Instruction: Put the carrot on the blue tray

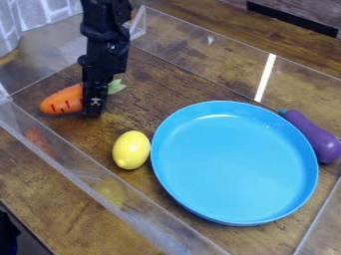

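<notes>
Carrot (62, 100) flat on worktop (54, 169) at left, thick end with green stub (118, 87) toward claw. Black claw (94, 100) pointing straight down, planted over carrot's stub end, hiding that part; grasp or mere contact not clear, so claw state cannot be told. Arm rising from claw to top edge. Lemon (131, 149) near, lower right of carrot, apart from it, just beside tray rim. Tray (237, 159) well apart from carrot, right of centre, interior bare. Eggplant (316, 134) touching or just beside tray's far right rim, partly cut by frame edge. Clear wall (80, 179) along near-left side, close in front of carrot. Lemon partly between carrot and tray; open worktop above lemon, between claw and tray's upper rim.
</notes>
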Motion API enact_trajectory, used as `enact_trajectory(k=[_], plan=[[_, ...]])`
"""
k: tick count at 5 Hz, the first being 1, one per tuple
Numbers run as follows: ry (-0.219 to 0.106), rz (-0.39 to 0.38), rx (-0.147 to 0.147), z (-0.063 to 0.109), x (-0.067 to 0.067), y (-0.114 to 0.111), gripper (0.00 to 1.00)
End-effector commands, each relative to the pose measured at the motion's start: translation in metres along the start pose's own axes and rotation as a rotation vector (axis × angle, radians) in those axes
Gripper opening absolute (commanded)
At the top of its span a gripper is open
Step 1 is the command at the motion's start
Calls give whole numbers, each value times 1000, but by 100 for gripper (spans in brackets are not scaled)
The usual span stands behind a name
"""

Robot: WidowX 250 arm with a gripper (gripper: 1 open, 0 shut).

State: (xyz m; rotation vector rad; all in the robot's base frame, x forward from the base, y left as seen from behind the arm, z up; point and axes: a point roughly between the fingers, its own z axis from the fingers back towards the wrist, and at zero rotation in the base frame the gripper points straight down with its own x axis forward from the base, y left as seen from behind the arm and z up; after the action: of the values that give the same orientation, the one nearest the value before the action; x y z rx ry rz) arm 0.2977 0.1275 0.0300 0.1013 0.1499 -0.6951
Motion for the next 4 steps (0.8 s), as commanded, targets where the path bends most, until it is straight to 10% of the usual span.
enact_trajectory(k=[1, 4], plan=[[-41, 3, 42, 13, 9, 9, 0], [-55, -80, 46, 10, 28, 11, 0]])
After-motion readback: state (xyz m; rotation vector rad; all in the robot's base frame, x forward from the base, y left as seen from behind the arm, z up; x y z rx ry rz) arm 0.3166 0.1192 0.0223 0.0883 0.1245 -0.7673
